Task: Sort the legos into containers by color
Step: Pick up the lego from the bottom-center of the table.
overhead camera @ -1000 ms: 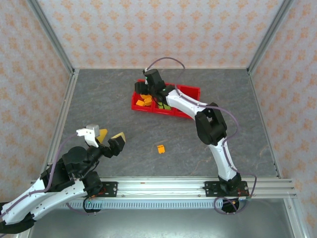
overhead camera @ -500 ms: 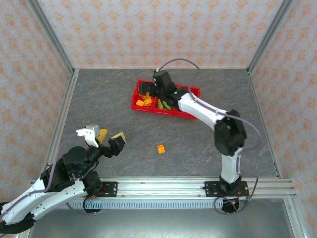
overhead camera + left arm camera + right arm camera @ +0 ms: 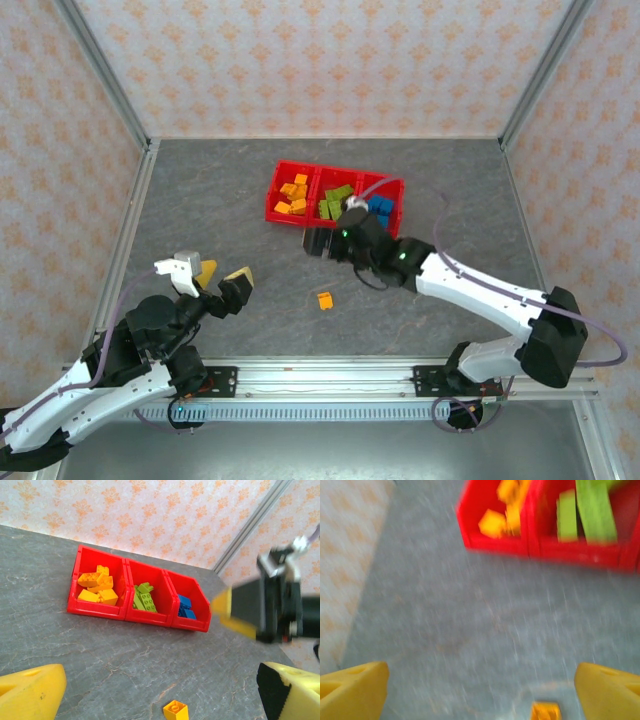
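Hanging just in front of the containers (image 3: pixel 273 192), the right jaws stand wide apart with nothing between them. The right wrist view puts a yellow fingertip (image 3: pixel 353 692) in each lower corner, with desk (image 3: pixel 470 630) and an orange brick between. A loose orange brick (image 3: pixel 325 299) lies on the desk just short of those jaws, on the side away from the bins. From above, the right arm (image 3: pixel 470 290) reaches low across the desk. That wrist view is smeared, and ahead of the jaws it gives two bins as orange and green blotches. The left wrist view is sharper: orange bricks (image 3: pixel 97 586) in the first bin, green bricks (image 3: pixel 144 598) in the middle, blue bricks (image 3: pixel 185 608) in the third. The left jaws are also spread and empty, well apart from the bins, with the loose brick lying ahead between their tips.
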Available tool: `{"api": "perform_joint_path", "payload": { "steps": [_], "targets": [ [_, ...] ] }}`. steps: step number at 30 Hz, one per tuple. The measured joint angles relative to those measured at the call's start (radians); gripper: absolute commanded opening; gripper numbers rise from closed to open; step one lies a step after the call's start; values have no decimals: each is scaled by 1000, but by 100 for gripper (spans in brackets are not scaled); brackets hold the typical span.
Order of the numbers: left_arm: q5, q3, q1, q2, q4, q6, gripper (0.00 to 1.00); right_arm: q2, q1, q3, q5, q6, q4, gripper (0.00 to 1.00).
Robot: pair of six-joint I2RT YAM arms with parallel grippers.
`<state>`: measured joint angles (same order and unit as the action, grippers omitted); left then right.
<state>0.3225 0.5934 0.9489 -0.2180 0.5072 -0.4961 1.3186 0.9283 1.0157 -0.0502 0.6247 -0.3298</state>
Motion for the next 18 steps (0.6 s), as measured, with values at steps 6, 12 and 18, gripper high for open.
{"api": "perform_joint_path", "payload": {
  "steps": [6, 12, 18],
  "targets": [
    [0, 0, 0, 0, 0, 0, 99, -2, 108, -147, 16, 117, -80, 91],
    [0, 0, 0, 0, 0, 0, 99, 77, 160, -163, 37, 174, -82, 90],
    [-1, 0, 0, 8, 0, 0, 99, 220, 173, -134, 52, 180, -82, 84]
  ]
}}
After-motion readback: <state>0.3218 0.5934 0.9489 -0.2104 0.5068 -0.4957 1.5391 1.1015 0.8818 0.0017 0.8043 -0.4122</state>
